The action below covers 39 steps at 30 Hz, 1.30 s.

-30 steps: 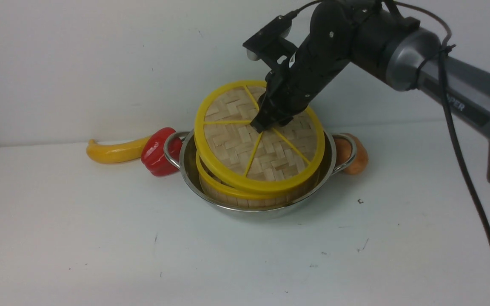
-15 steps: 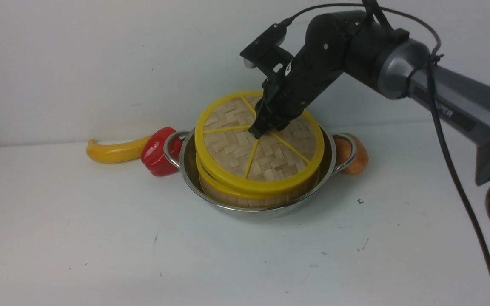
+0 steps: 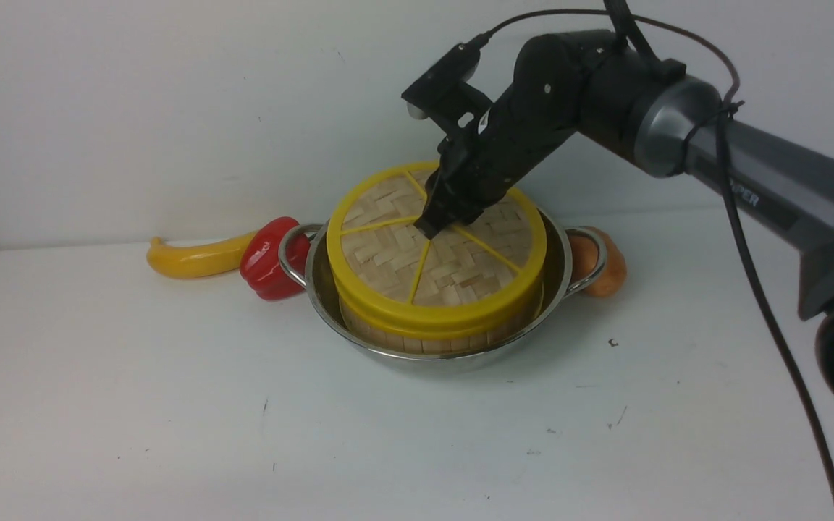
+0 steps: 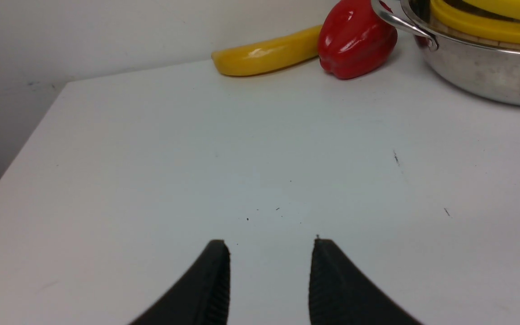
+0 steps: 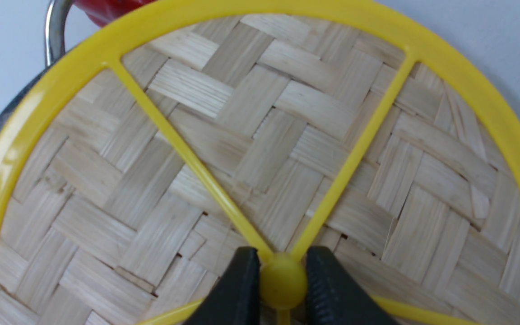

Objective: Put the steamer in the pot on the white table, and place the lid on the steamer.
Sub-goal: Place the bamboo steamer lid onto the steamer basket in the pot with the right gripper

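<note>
The shiny pot [image 3: 460,359] stands on the white table [image 3: 171,405] with the bamboo steamer [image 3: 417,343] inside it. The woven lid [image 3: 388,253] is still a little tilted above the steamer's yellow rim and hides what is inside. My right gripper [image 3: 435,226] reaches down from the right and is shut on the lid's yellow centre hub [image 5: 282,282], one finger on each side. In the left wrist view my left gripper [image 4: 269,253] hovers open over bare table, with nothing between its fingers. There the pot [image 4: 481,76] and steamer rim [image 4: 476,27] sit well off to one side.
A yellow banana-shaped toy [image 3: 192,257] and a red pepper [image 3: 272,259] lie by the pot's left handle [image 3: 292,253]. An orange-brown round toy [image 3: 609,268] sits behind the right handle. The table's left edge [image 4: 20,149] drops off near the left gripper.
The right gripper has come down and a little left with the lid. The lid was tilted above the steamer and now is less tilted but not yet seated on it.
</note>
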Motion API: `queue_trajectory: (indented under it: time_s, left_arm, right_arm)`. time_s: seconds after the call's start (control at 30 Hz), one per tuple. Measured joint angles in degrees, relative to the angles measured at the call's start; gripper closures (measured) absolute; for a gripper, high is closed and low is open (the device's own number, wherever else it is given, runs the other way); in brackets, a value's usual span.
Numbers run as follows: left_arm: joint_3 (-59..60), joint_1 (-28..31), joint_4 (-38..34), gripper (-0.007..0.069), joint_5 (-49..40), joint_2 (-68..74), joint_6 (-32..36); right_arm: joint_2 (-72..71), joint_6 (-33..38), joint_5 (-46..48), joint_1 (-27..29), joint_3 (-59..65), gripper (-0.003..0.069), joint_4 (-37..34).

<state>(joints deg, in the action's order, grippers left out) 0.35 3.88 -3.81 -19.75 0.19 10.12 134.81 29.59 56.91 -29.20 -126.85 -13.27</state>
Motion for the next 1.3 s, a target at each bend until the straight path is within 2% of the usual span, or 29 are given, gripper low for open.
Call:
queue_trajectory:
  time_s: [0.5, 1.3]
  left_arm:
    - [0.0, 0.0, 0.0, 0.0383, 0.0, 0.0, 0.16]
    - [0.0, 0.0, 0.0, 0.0383, 0.0, 0.0, 0.16]
  right_arm:
    - [0.68, -0.71, -0.65, -0.14, 0.0, 0.0518, 1.86]
    - [1.47, 1.01, -1.34, -0.16, -0.05, 0.0518, 0.28]
